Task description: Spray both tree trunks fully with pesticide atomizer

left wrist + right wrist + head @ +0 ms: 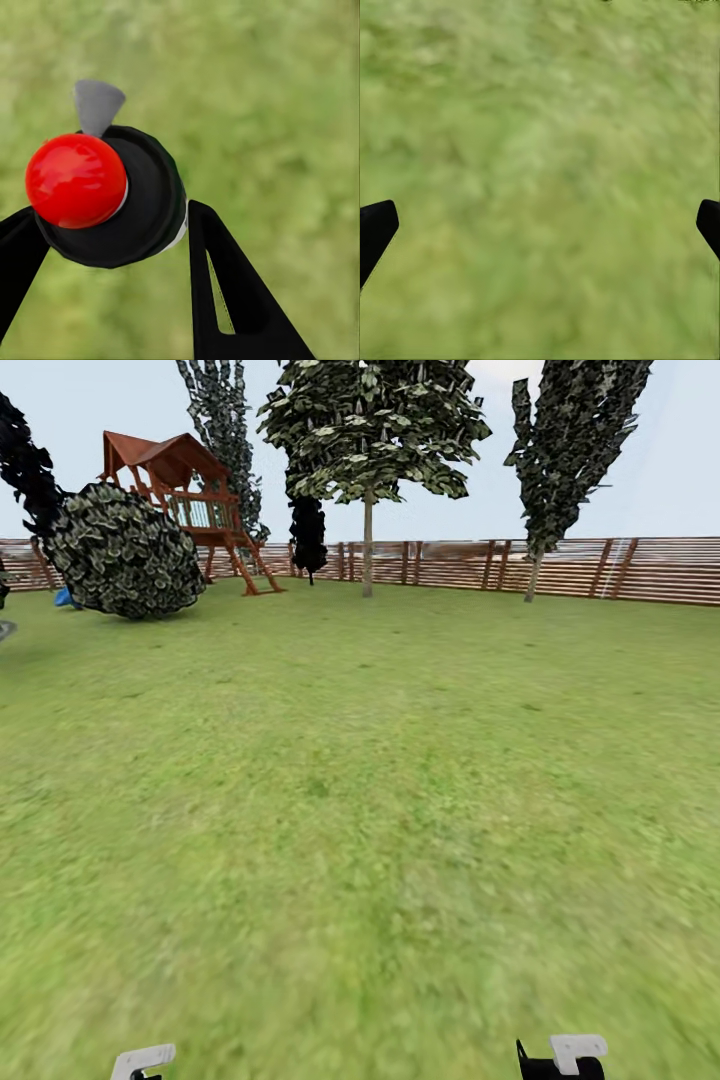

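Note:
In the left wrist view, the pesticide atomizer (79, 180) shows end-on: a glossy red cap on a black ring with a white edge and a grey nozzle tip. My left gripper (112, 214) is shut on it, a black finger on each side, above blurred grass. My right gripper (544, 225) is open over bare grass with nothing between its fingers. In the head view, a tree (367, 545) with a straight pale trunk stands far ahead by the fence. A second tall tree (534, 575) with a thin leaning trunk stands to its right.
The grass floor (380, 780) stretches ahead to a brown slat fence (600, 568). A round dark bush (125, 555) and a red wooden play tower (190, 500) stand at the far left. Blackish narrow trees (308, 530) rise near the fence.

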Robot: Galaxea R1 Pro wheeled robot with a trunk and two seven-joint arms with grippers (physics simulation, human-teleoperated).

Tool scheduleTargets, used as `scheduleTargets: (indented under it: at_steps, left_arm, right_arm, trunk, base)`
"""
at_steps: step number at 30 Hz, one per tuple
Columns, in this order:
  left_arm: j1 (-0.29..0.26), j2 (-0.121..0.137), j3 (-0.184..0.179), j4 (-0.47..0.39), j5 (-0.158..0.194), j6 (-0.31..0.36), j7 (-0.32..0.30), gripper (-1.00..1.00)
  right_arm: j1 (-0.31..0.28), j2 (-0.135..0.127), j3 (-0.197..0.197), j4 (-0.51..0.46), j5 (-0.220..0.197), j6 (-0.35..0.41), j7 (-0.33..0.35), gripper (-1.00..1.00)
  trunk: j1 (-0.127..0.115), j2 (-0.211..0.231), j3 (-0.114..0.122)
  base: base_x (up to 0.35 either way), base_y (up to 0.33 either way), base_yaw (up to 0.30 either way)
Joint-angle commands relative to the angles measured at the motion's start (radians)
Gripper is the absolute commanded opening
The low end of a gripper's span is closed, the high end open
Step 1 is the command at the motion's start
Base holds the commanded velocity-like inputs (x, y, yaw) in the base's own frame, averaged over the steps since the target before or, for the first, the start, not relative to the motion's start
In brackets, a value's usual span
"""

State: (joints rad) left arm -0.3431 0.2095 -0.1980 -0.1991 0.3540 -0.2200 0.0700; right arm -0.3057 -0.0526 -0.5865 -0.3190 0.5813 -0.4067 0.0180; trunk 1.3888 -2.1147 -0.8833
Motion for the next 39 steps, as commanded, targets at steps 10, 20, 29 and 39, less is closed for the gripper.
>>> scheduleTargets:
  at_steps: [10, 20, 29, 39]
  left_arm:
    - [0.0, 0.003, -0.011, -0.001, 0.003, -0.002, 0.014, -1.0]
    - [0.0, 0.004, -0.011, 0.0, 0.003, -0.002, 0.014, -1.0]
    - [0.0, 0.004, -0.011, 0.0, 0.003, -0.002, 0.014, -1.0]
    - [0.0, 0.004, -0.011, 0.0, 0.003, -0.002, 0.014, -1.0]
  right_arm:
    - [-0.001, -0.003, -0.009, 0.0, 0.013, -0.005, 0.002, 1.0]
    - [-0.001, -0.009, -0.009, 0.0, 0.015, -0.004, 0.002, 1.0]
    - [-0.001, -0.005, -0.009, 0.002, 0.014, -0.004, 0.001, 1.0]
    - [-0.001, 0.0, -0.009, 0.003, 0.012, -0.004, 0.0, 1.0]
  trunk:
    - [0.0, 0.0, -0.013]
    - [0.0, 0.0, -0.014]
    - [0.0, 0.0, -0.014]
    - [0.0, 0.0, -0.024]
  base:
    - [0.33, 0.0, 0.0]
    - [0.334, 0.0, 0.0]
    - [0.334, 0.0, 0.0]
    - [0.334, 0.0, 0.04]
